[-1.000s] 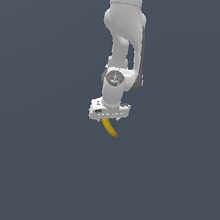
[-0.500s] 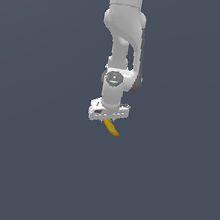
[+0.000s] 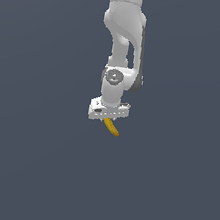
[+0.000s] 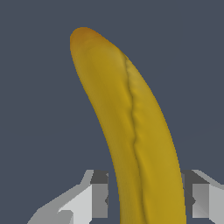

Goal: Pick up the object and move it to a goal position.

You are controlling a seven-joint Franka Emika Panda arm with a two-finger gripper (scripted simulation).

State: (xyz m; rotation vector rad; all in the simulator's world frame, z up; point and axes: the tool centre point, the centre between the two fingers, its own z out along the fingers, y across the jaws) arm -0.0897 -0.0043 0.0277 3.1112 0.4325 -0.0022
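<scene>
Closest to the wrist camera: the banana (image 4: 131, 131), filling most of that view, pinched near its lower end between the two grey fingers (image 4: 94, 199) of the tool (image 4: 146, 199). Closed on the fruit from both sides, right pad pressed flush to the peel, a thin gap showing at the left. Held by one end so the long curved body runs out past the fingertips, orange-brown tip farthest from the camera and nothing but plain dark ground behind it. Stem end not visible, hidden within or behind the grip.

Farther off, from the exterior view: same banana (image 3: 112, 127) poking out below the white tool (image 3: 108, 118), slanting down toward the exterior view's right, clearly narrower than the tool body. Still resting on the ground; no desk edge, no shadow, no surface line to be made out in the flat grey-blue background. Arm (image 3: 123, 38) reaching down from the top of the picture, wrist pointed downward, most likely so the load stays under the grip during carriage.

Judging by this: grip just closed, lift about to begin. No goal marker visible in either view, so remaining travel cannot be told. Main risk: an off-centre hold on a curved, smooth fruit, prone to pivoting between the pads.
</scene>
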